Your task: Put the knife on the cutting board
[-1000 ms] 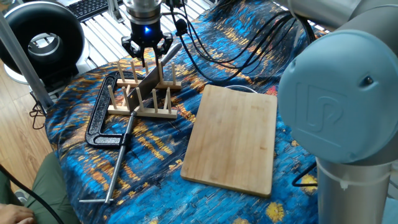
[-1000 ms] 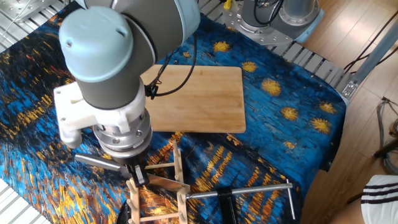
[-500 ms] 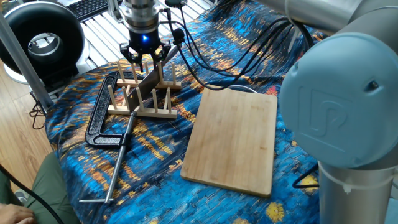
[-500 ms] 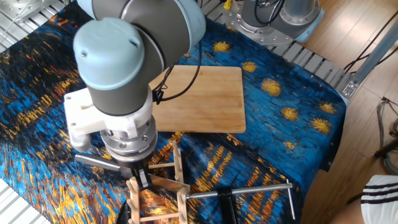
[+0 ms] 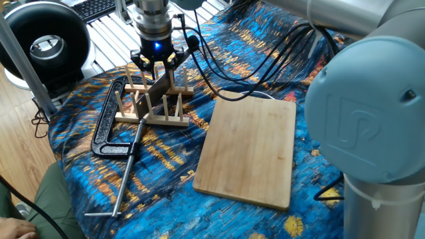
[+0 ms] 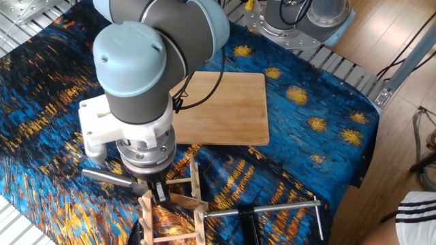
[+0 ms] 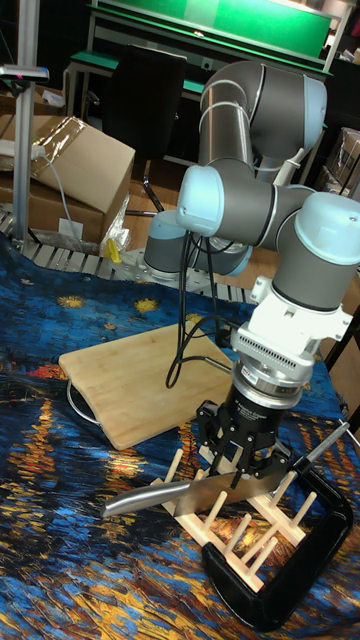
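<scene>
The knife (image 5: 158,88) stands on edge in a wooden peg rack (image 5: 150,111), its steel blade (image 7: 213,487) slanted between the pegs. Its slim handle (image 7: 148,498) sticks out sideways past the rack (image 7: 250,527). My gripper (image 5: 157,64) hangs straight over the blade, open, with its fingers either side of the blade's top edge. In the other fixed view my gripper (image 6: 158,195) comes down just beside the handle (image 6: 109,177). The cutting board (image 5: 250,149) lies flat and bare on the blue cloth beside the rack, also seen as cutting board (image 6: 219,109) and cutting board (image 7: 140,375).
A black C-clamp (image 5: 106,126) with a long metal screw rod (image 5: 126,176) lies against the rack on the side away from the board. Black cables (image 5: 252,46) trail over the cloth behind the board. A round black device (image 5: 45,40) sits off the table's corner.
My gripper has come down a little closer onto the knife in the rack. The knife, rack and board have not moved.
</scene>
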Motion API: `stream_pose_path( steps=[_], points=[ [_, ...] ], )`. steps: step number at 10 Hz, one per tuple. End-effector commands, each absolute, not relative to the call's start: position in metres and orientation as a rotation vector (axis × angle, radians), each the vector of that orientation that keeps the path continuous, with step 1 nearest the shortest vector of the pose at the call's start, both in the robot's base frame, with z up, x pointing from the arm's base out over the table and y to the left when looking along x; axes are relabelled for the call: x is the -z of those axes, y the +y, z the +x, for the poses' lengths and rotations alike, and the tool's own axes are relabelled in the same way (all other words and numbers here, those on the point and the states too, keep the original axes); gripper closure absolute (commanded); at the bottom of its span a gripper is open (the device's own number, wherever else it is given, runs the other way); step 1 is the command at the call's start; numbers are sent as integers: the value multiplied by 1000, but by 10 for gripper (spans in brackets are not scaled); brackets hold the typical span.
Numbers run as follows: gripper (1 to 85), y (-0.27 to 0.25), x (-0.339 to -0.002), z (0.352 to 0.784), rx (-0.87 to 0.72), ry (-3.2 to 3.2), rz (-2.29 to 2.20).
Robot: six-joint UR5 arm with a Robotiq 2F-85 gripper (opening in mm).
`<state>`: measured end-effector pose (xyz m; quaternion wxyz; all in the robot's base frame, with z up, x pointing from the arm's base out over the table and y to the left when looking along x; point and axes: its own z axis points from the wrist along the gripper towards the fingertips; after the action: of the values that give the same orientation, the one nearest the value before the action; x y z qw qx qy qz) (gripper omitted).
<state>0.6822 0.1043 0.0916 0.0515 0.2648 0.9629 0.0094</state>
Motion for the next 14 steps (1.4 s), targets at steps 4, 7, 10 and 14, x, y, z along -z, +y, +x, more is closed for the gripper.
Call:
stream_pose_path(
  steps=[4, 7, 10, 14],
  points=[
    [537, 106, -86, 680, -47, 2931, 816],
    [543, 106, -83, 683, -54, 2925, 815],
    [573, 107, -79, 685, -66, 2924, 815],
    [697, 105, -79, 684, -54, 2931, 817]
  ],
)
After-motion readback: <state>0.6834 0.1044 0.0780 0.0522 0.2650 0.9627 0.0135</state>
